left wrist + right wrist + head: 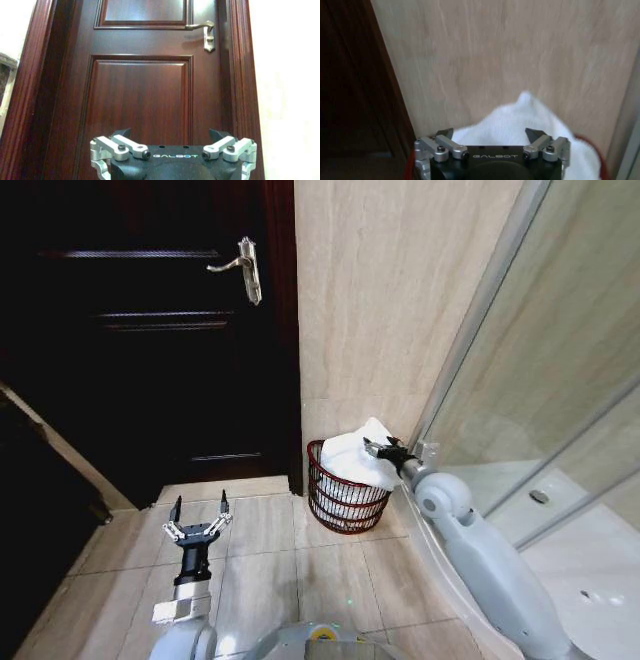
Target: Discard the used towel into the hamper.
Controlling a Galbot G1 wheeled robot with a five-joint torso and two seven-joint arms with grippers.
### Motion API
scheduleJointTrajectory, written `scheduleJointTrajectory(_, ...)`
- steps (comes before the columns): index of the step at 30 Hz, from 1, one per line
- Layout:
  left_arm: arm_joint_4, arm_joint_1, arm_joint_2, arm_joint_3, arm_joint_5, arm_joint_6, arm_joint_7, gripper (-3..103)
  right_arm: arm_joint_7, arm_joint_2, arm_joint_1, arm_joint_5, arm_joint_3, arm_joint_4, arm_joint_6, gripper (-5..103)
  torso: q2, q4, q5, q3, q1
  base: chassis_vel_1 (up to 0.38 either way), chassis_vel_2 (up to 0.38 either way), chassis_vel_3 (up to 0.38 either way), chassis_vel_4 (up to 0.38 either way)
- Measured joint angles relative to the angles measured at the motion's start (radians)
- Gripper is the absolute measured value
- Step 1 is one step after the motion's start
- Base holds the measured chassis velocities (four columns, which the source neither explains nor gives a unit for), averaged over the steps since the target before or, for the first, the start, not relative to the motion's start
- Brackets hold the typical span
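Tiled floor [260, 560] is lying below; right gripper [374, 448] is reaching mid-frame over the hamper [345, 498], fingers released beside the towel [355, 460]; left gripper [199, 515], lower left, is spreading open.

One hamper [345, 498] stands just right of centre by the wall, with one white towel [357, 459] heaped in it. One dark door [150, 330] fills the far left, bearing one handle [240, 268]. Two grippers: left gripper [199, 510] near, right gripper [375, 446] at the towel.
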Motion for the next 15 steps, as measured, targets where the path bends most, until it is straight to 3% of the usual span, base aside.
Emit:
scheduleJointTrajectory(2,0.001,0.001,0.004,-0.001,-0.001,-0.002,0.000,100,-0.026,0.020,0.019,-0.003,-0.029,-0.086,0.011,99,0.000,0.0001,0.0002,0.000,0.000,0.000,0.000,0.000,0.000)
scheduleJointTrajectory(4,0.001,0.002,0.004,-0.001,-0.001,-0.002,-0.001,100,-0.030,0.023,0.021,-0.007,-0.033,-0.100,0.014,100,0.000,0.0001,0.0001,0.000,0.000,0.000,0.000,0.000,0.000)
scheduleJointTrajectory(6,-0.001,0.001,0.002,-0.002,-0.004,-0.002,-0.001,100,-0.045,0.037,0.021,-0.071,-0.044,-0.159,0.038,100,0.000,0.0003,0.0002,0.000,0.000,0.000,0.000,0.000,0.000)
scheduleJointTrajectory(10,0.001,-0.005,0.002,-0.005,-0.015,-0.001,-0.001,100,-0.056,0.023,-0.019,-0.178,-0.025,-0.160,0.055,100,0.000,-0.0001,0.0003,0.000,0.000,0.000,0.000,0.000,0.000)
scheduleJointTrajectory(15,0.017,-0.011,0.003,0.004,-0.013,0.000,-0.001,100,-0.033,-0.004,-0.059,-0.213,0.008,-0.109,0.065,100,0.000,-0.0003,0.0002,0.000,0.000,0.000,0.000,0.000,0.000)
